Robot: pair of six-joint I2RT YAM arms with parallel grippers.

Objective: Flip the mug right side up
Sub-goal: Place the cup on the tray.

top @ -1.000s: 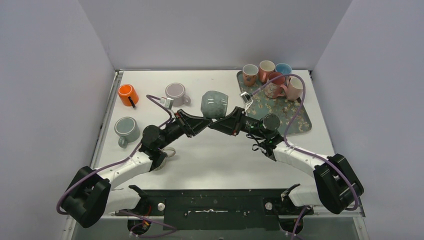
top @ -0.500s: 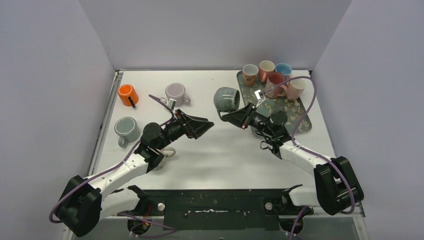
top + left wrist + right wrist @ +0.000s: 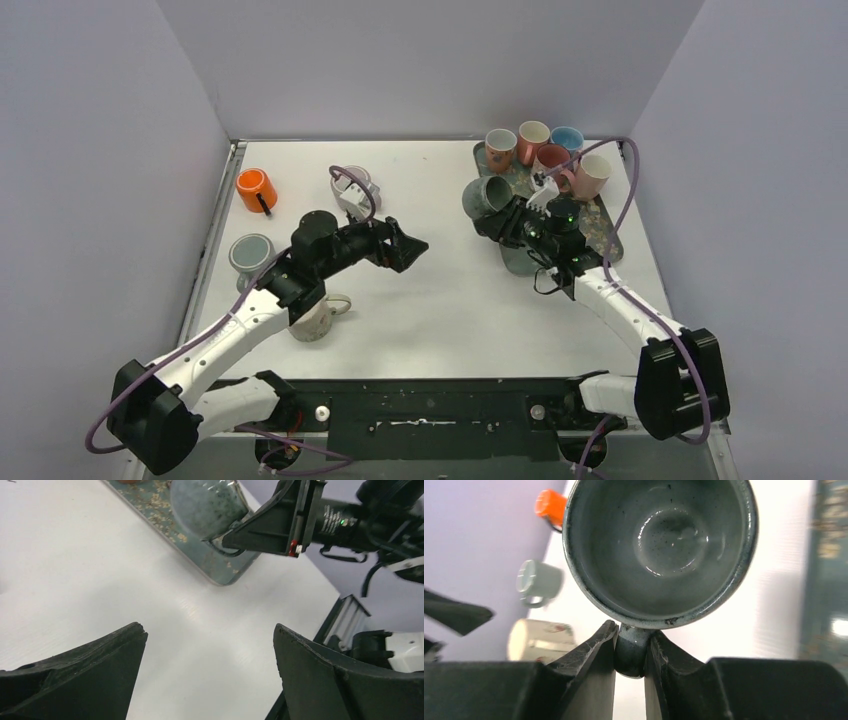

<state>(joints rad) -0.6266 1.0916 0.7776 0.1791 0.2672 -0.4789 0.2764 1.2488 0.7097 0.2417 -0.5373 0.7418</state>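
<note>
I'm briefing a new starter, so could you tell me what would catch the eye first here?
The right tool pinches a dark grey mug by its handle, tipped sideways at the left edge of the tray. The left tool hangs open over the table. Other mugs crowd the tray's far end.

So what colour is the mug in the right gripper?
The mug is speckled grey-green; right wrist view.

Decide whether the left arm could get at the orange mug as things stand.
Probably yes. The left gripper is open and empty, and the orange mug lies on that arm's side of the table, nothing crowding it.
</note>
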